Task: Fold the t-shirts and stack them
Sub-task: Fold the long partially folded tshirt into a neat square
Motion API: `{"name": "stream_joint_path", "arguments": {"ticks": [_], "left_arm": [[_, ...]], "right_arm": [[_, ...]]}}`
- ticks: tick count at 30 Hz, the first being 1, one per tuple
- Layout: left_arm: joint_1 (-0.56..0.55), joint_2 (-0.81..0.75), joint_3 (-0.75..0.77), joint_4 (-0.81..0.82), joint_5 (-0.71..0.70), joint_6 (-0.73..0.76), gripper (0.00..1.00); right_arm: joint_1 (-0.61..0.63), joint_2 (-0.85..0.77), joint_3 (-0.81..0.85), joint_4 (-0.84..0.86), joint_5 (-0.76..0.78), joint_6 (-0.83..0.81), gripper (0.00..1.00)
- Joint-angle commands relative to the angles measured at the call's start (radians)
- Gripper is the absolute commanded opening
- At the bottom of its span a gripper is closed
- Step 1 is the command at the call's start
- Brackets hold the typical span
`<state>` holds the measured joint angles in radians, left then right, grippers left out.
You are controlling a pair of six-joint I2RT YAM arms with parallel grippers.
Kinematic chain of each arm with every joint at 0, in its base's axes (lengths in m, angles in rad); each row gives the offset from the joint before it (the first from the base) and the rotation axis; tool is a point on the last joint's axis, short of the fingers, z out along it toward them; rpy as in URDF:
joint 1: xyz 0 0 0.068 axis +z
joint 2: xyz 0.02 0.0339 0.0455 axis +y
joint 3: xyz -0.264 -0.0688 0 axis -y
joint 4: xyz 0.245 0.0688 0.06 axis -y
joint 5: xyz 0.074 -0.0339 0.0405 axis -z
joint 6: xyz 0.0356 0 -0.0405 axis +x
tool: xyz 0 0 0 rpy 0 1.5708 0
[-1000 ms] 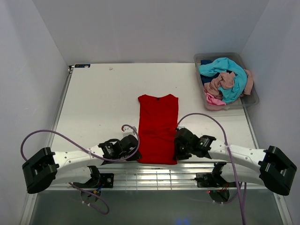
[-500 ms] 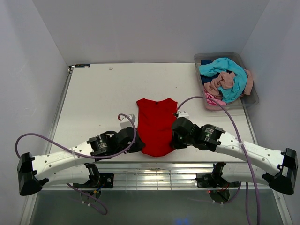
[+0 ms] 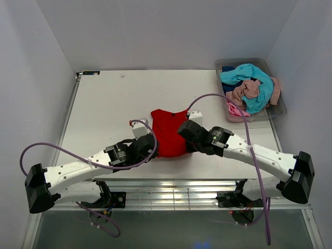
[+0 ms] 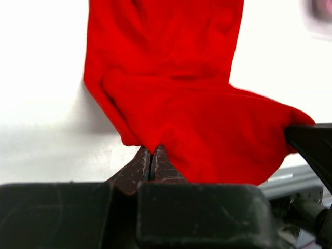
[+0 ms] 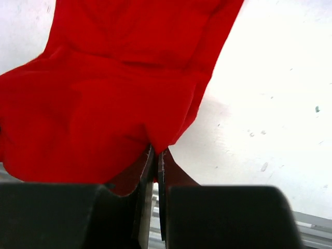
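The red t-shirt (image 3: 168, 132) lies at the middle of the bench (image 3: 104, 104), somewhat nearer the near edge than the far edge, with its collar end flat on the surface and pointing at the far edge. Its near end is raised off the bench and sags in a loose fold between the two pincers. The left pincer (image 4: 152, 155) is closed on the left near corner of the cloth; in the left wrist view its fingers meet with the red fabric pinched between them. The right pincer (image 5: 155, 155) is likewise closed on the right near corner, with the cloth drawn into a narrow slit between its fingers. In the overhead view both arms reach in from the near edge and converge on either side of the garment. A grey plastic bin (image 3: 275, 111) stands at the far right corner of the bench, well apart from the red t-shirt. It contains a jumbled heap: a turquoise shirt (image 3: 254, 78) on top, a dusty pink shirt (image 3: 244, 92) beneath it, a bright pink shirt (image 3: 236, 110) at the near end and a dark blue shirt (image 3: 227, 69) at the far end.
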<state>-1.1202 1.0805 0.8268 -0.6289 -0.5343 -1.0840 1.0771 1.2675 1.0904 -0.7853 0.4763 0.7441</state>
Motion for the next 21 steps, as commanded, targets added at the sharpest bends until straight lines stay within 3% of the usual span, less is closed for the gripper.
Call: {"name": "stream_joint_path", "arguments": {"ticks": [1,9,21], "left_arm": [[0.09,0.01,0.02,0.135,-0.041,0.104,0.0],[0.226,0.117,0.049,0.314,0.045,0.262,0.0],[0.333,0.251,0.089,0.434,0.109,0.346,0.0]], "right_arm": [[-0.037,0.019,0.072,0.017,0.102,-0.066,0.08],[-0.121,0.098,0.132,0.086,0.093,-0.173,0.08],[-0.195,0.19,0.189,0.141,0.113,-0.265,0.08]]}}
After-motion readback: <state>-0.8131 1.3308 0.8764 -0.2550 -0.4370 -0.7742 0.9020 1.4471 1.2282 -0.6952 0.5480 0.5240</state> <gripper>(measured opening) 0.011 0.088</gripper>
